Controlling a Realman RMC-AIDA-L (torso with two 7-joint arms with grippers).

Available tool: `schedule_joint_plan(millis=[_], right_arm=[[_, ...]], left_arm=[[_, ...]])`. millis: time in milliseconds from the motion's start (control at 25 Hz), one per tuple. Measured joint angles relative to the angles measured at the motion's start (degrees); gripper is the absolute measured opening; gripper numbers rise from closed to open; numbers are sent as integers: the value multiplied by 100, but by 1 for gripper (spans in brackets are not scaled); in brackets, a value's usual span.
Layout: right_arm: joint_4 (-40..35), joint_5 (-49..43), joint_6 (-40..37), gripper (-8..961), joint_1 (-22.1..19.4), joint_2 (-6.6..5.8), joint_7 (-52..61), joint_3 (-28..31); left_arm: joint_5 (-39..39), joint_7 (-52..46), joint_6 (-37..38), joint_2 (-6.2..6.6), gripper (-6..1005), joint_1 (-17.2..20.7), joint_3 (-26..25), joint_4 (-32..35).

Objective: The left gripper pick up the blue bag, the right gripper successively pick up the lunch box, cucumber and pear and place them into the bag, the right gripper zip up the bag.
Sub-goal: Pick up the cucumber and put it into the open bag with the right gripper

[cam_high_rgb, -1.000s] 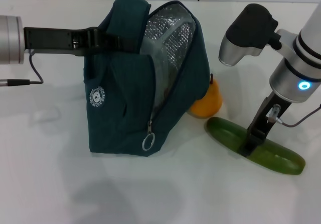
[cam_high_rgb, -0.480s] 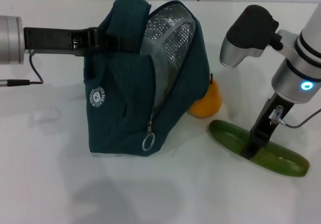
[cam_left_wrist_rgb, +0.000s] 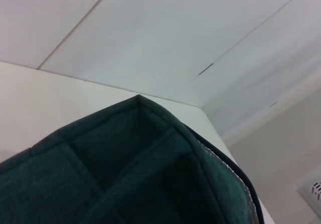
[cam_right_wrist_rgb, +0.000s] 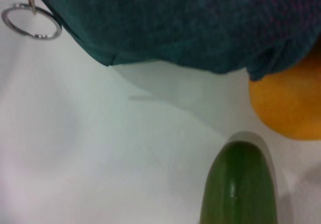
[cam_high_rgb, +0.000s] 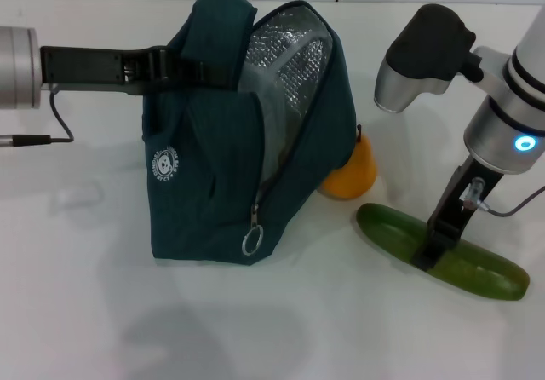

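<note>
- The blue bag (cam_high_rgb: 213,141) stands on a white desk (cam_high_rgb: 85,312), its top unzipped, silver foil lining (cam_high_rgb: 285,82) exposed, ring-pull zipper (cam_high_rgb: 252,240) hanging at the front near a round white logo (cam_high_rgb: 166,164).
- The left end effector (cam_high_rgb: 192,71) reaches in level from the left, clamped on the bag's upper edge and holding it upright.
- The pear (cam_high_rgb: 349,175) sits against the bag's right side.
- The cucumber (cam_high_rgb: 441,250) lies on the desk just right of the pear; the right end effector (cam_high_rgb: 430,256) is down on its middle, fingers narrowed on it.
- Behind the desk, a pale panelled wall (cam_left_wrist_rgb: 175,33) with thin seams meets it at the far edge.
</note>
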Motion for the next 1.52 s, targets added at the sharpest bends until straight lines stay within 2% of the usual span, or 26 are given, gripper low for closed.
schedule_joint_plan(millis=[1520], right_arm=[[-13, -371, 190, 604, -65, 18, -9, -293]], left_arm=[[-79, 18, -7, 0, 33, 0, 0, -11]])
